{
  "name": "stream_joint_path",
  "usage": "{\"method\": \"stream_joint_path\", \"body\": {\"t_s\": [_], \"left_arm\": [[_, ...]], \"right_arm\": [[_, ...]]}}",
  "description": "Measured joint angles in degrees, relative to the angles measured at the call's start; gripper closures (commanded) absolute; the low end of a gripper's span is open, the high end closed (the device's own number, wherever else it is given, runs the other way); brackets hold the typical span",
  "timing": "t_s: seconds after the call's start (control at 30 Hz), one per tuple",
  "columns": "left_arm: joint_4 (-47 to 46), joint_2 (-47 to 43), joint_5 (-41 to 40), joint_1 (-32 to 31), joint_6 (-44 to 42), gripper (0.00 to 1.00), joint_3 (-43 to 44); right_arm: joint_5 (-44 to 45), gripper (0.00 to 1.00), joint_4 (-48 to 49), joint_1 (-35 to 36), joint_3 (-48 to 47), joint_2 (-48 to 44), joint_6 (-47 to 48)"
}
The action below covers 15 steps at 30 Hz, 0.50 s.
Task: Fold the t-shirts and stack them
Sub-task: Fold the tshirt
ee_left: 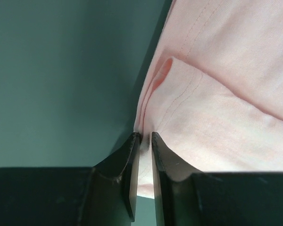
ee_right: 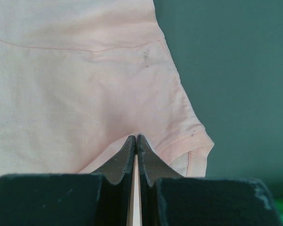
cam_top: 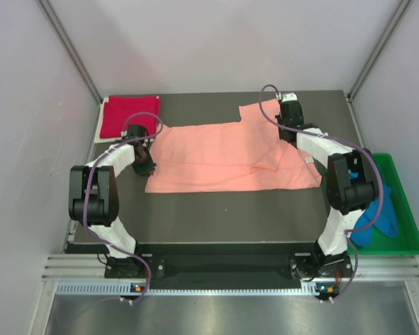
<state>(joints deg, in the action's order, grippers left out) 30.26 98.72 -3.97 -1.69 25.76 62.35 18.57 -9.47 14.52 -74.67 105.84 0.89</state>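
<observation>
Both end effectors were on the salmon-pink t-shirt (cam_top: 223,157): left end effector (ee_left: 145,137) still slightly open at its edge, right end effector (ee_right: 136,137) pinched by the sleeve. You needed matched lifts, or the fold would skew.

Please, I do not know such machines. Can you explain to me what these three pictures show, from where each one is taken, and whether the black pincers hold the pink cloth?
The machine is two robot arms fixed at the near edge of a dark table. The overhead picture is taken from above and behind them. The other two come from small cameras on each wrist, looking along the black fingers.

A salmon-pink t-shirt lies spread across the table. A folded crimson-red t-shirt sits at the far left corner. On the right, beside the table, a green tray holds a bright blue t-shirt.

The left gripper stands at the pink shirt's left edge, its fingers slightly apart, with the hem running between the tips. The right gripper is pinched shut on the shirt near its right sleeve. So only the right arm has hold of the shirt; the left has yet to close on it.
</observation>
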Motion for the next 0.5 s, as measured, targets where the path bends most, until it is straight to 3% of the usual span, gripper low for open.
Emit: {"method": "stream_joint_path", "body": {"t_s": [0.5], "left_arm": [[1.4, -1.9, -0.6, -0.6, -0.5, 0.75, 1.1]], "right_arm": [[0.0, 1.00, -0.4, 0.0, 0.0, 0.0, 0.0]]}}
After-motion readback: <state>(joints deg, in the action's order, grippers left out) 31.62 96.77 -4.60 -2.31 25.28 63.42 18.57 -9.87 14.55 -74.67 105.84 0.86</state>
